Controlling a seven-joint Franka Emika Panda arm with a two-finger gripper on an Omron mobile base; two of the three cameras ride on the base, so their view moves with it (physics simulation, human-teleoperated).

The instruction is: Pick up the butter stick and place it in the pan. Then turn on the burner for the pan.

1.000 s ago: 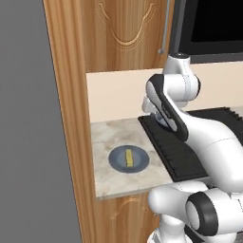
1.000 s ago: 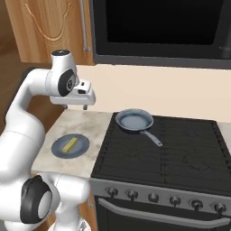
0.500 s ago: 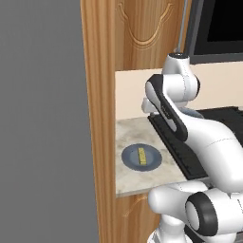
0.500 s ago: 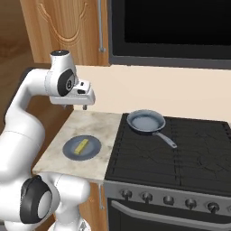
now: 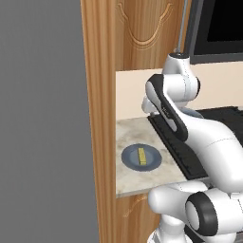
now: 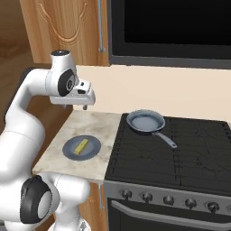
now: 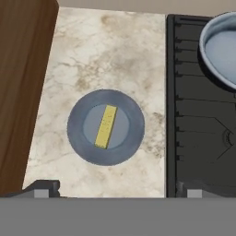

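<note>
Your cooktop [image 6: 167, 153] fills the right of the scene, black grates under a dark oven, and the pan [image 6: 145, 122] sits on its rear-left burner [image 6: 140, 135] with the handle running toward the front right. That puts the pan already where it needs heating, so only the butter has to travel.

Left of the cooktop is the marble table [image 6: 97, 124], boxed in by a tall wood cabinet [image 5: 107, 95] on its left side. You have little room there, so a descent from straight above looks safest.

On the table lies a flat grey-blue plate [image 7: 76, 133], and the butter [image 7: 106, 126] rests across its centre, slightly tilted from the plate's axis. It lies flat and alone, with both long sides free for a pinch.

The hand [image 6: 74, 103] hangs high above the table's front half, pointing down, well apart from the butter and holding nothing. From above, the 2 finger tips [image 7: 44, 186] stand far apart, so the hand is spread wide. The pickup has not begun; I judge you need to line up over the butter first.
</note>
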